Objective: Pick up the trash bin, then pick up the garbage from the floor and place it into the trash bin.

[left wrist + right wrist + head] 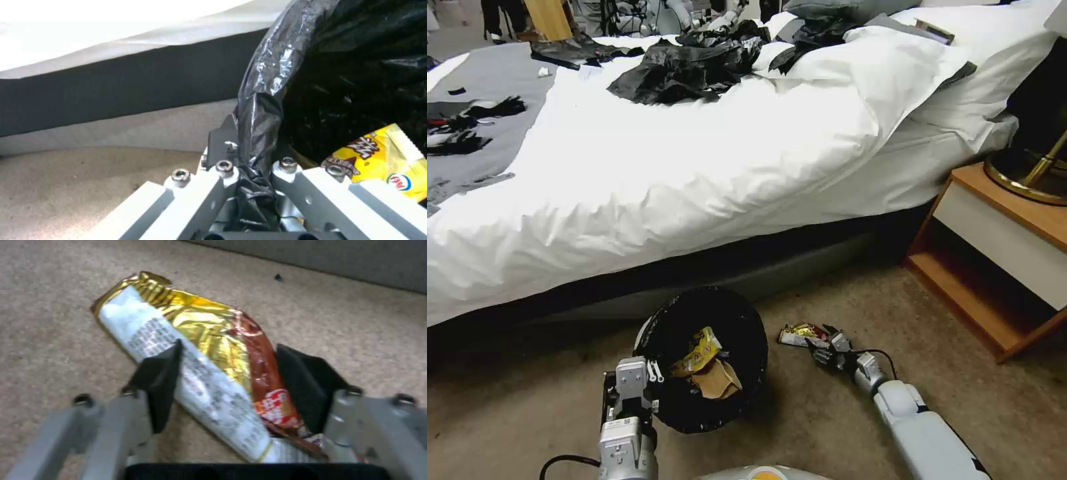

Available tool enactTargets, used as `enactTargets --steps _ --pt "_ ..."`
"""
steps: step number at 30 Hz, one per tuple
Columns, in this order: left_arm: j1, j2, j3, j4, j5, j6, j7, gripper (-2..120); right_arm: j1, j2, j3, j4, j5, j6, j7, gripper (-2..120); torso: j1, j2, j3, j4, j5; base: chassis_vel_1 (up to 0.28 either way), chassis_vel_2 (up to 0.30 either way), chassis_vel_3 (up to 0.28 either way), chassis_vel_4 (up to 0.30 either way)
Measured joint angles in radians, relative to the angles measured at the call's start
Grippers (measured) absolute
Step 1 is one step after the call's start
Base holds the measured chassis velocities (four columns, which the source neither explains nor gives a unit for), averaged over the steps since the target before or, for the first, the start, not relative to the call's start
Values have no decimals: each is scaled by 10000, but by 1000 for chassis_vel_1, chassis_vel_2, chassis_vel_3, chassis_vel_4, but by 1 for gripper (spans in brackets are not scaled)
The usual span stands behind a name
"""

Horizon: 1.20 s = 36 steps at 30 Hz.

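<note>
1. Left gripper [650, 375], jaws clenched on the trash bin [707, 357] rim at 9 o'clock.
2. Right gripper [227, 376], jaws released, straddles the gold wrapper [195, 373] on the floor [840, 427], bin's 3 o'clock.
3. Step: garbage pickup. Next: clench, lift.

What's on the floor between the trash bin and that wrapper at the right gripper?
Nothing: in the head view, a bare strip of floor separates the trash bin from the gold wrapper, which lies between the right gripper's open fingers.
</note>
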Motion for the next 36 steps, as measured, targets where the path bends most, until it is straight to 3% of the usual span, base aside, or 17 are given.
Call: enactTargets --steps 15,24,29,36 --pt "53 45 -2 -22 -15 -35 -7 0 22 201 325 -1072 -183 185 -4 1 -1 1 -2 4 1 0 0 0 0" --pt "43 52 29 -28 -9 -36 -8 0 -11 160 392 -1040 -105 246 -14 0 -1 1 0 3 5 0 0 0 0" --pt "8 58 32 -31 -11 -36 -4 0 -273 75 299 -15 320 155 221 0 0 0 2 -8 -4 0 0 0 0" --pt "-23 61 28 -31 -18 -36 -2 0 -698 67 253 1676 724 147 529 0 -1 1 1 -2 -2 0 0 0 0"
